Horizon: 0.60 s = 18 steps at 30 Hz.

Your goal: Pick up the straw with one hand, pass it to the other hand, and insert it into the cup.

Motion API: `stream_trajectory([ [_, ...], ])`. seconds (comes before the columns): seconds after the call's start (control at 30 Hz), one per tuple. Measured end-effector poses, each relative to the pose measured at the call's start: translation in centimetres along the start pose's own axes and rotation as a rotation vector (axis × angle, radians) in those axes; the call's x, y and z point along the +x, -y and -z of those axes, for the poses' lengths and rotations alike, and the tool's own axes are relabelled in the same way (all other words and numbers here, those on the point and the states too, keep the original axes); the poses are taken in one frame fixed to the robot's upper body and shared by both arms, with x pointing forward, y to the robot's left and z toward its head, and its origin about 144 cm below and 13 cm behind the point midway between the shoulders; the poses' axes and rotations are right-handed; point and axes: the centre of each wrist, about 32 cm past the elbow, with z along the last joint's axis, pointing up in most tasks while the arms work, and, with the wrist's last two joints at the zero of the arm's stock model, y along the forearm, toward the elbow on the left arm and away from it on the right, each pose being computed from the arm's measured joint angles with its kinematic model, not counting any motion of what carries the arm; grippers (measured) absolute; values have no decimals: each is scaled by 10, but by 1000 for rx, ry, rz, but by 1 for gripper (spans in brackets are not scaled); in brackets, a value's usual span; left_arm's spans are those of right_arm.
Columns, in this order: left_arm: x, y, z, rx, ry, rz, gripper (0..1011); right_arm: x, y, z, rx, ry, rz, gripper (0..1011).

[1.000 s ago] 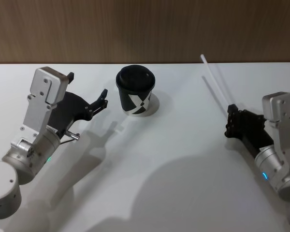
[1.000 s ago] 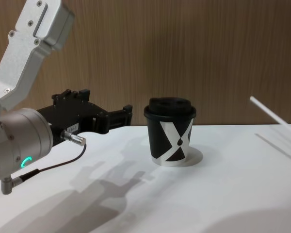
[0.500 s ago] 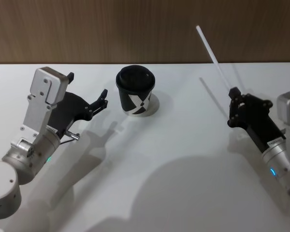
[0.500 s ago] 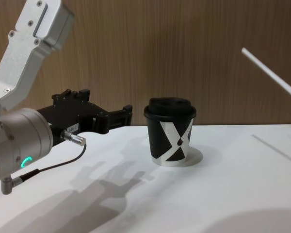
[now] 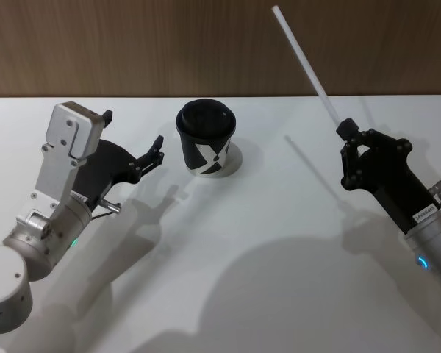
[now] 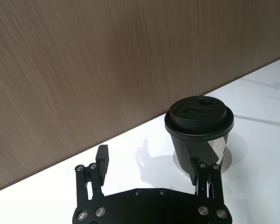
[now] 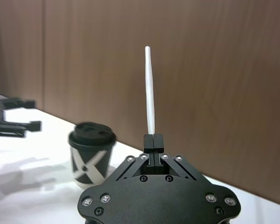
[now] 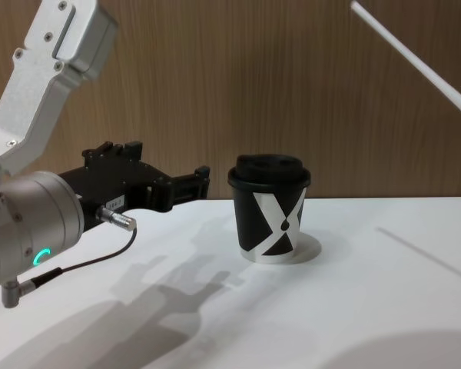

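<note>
We saw a white table (image 5: 228, 294) running back to a wood-panelled wall (image 5: 132, 44). On the robot's left, the left gripper (image 5: 132, 131) hung just above the tabletop with its fingers spread wide and nothing between them, aimed at the cup (image 5: 206, 140) and near it without touching. On the robot's right, the right gripper (image 5: 347, 132) was raised off the table and clenched on the lower end of the straw (image 5: 301, 59), its two fingers pressed together around it. The black cup stood upright on the table close to the wall, lid on, its white mark facing the robot. The straw was in the air, well apart from the cup and to its right, slanting up from the fingers toward the robot's left, its free end higher than the lid.
</note>
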Motion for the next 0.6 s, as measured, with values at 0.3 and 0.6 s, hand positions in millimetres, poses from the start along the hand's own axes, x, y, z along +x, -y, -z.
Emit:
stream_trajectory([
  [0.3, 0, 0, 0, 0, 0, 0, 1003, 0, -1, -7, 91, -60, -115, 0],
  [0.6, 0, 0, 0, 0, 0, 0, 1003, -3, -7, -13, 166, -123, -222, 0],
])
